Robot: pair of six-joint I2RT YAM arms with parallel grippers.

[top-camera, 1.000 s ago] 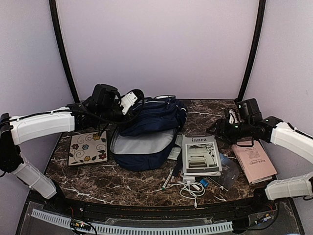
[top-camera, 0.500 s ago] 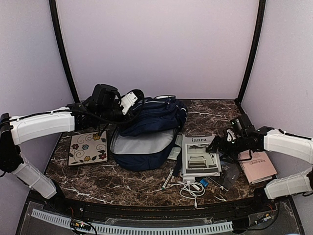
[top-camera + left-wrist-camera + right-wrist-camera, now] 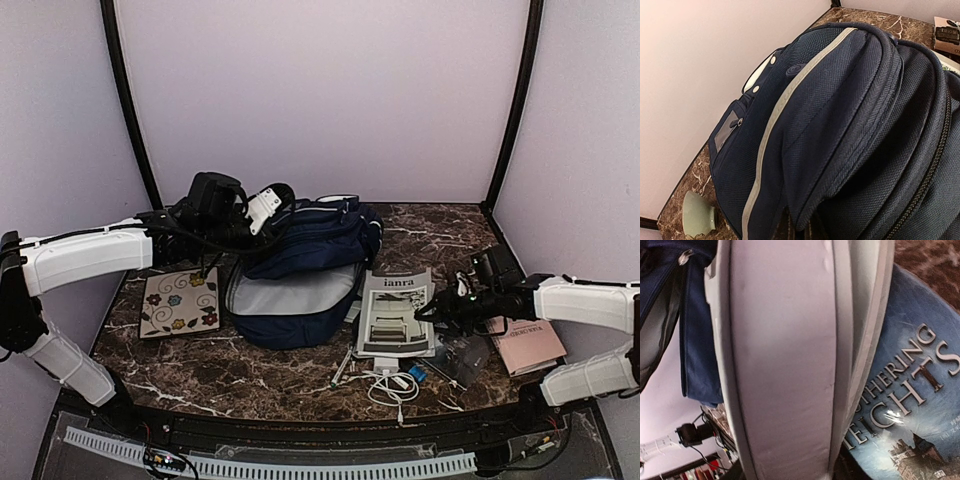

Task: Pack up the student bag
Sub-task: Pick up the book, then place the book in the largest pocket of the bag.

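Beside the student bag, the right arm stretches low toward the magazine.

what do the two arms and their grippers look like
Both arms are built from white boxy links, on the left arm and the right arm, joined by black joints. A black cable runs along the left arm's top. The left gripper and right gripper are black, with a small green light near the right wrist.

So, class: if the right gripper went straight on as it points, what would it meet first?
The grey-and-white paper magazine, right at the right gripper; beyond it, probably the navy fabric backpack.
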